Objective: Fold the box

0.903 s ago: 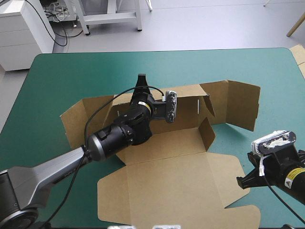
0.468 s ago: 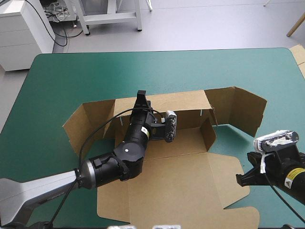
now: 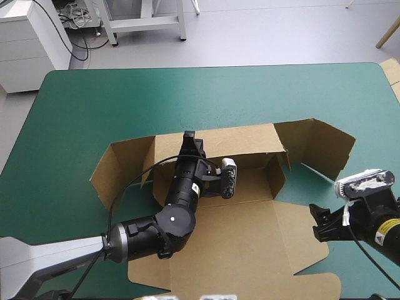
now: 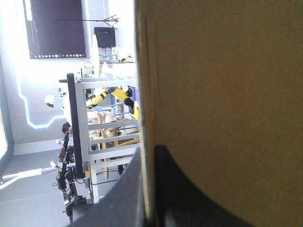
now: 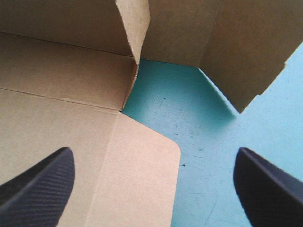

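no readable text anywhere right now. lower right of the high view, a small yellow sticker (image 3: 380,240) on the black right arm, its marks too tiny to make out. the brown cardboard box (image 3: 250,250) shows plain board, no print.

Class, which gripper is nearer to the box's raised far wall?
Left. The left gripper is at the far wall, fingers shut on its top edge. The right gripper hangs open by the right edge of the box, away from that wall.
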Robot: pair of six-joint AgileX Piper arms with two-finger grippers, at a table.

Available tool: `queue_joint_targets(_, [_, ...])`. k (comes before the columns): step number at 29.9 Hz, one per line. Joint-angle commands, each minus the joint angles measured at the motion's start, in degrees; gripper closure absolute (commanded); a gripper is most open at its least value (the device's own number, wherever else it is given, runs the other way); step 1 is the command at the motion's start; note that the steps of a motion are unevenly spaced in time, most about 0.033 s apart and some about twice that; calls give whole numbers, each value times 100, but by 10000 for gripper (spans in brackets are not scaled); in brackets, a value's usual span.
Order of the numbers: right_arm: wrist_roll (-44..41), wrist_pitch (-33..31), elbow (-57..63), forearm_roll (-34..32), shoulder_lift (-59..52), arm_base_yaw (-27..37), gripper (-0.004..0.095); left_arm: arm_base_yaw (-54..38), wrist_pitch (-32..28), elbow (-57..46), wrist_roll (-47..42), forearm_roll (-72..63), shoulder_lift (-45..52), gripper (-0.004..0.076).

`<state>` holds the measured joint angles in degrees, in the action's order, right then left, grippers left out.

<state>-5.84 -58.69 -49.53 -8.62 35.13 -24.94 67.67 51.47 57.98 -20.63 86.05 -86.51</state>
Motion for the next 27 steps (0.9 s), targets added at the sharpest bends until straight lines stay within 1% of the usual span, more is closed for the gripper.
queue_joint_targets(1, [-144, 419, -139, -374, 81, 20, -21, 60, 205, 135, -128, 406, 260, 731])
queue_joint_targets(3, [-204, 490, -139, -468, 142, 20, -21, 73, 219, 135, -256, 419, 260, 731])
queue_joint_targets(5, [-417, 628, -150, -532, 288, 20, -21, 118, 312, 135, -343, 446, 260, 731])
queue_joint_targets(8, [-834, 659, -356, -521, 737, 20, -21, 128, 325, 135, -384, 552, 260, 732])
queue_joint_targets(12, [-950, 952, -966, -698, 1497, 20, -21, 128, 336, 135, -384, 594, 260, 732])
queue_joint_targets(15, [-950, 879, -1658, -938, 2205, 30, -21, 128, 335, 135, -384, 595, 260, 732])
queue_joint_targets(18, [-803, 845, -2285, -948, 2836, 295, -21, 128, 335, 135, -384, 595, 260, 731])
queue_joint_targets(20, [-579, 816, -2648, -710, 3178, 671, -19, 128, 335, 135, -384, 595, 260, 731])
queue_joint_targets(23, [295, 551, -3260, 337, 3718, 1379, -19, 128, 324, 135, -384, 605, 260, 731])
queue_joint_targets(25, [939, 362, -3692, 1185, 4118, 1864, -19, 128, 313, 135, -384, 605, 260, 731])
queue_joint_targets(27, [1219, 120, -4129, 1654, 4539, 2187, -19, 128, 314, 135, -384, 605, 260, 731])
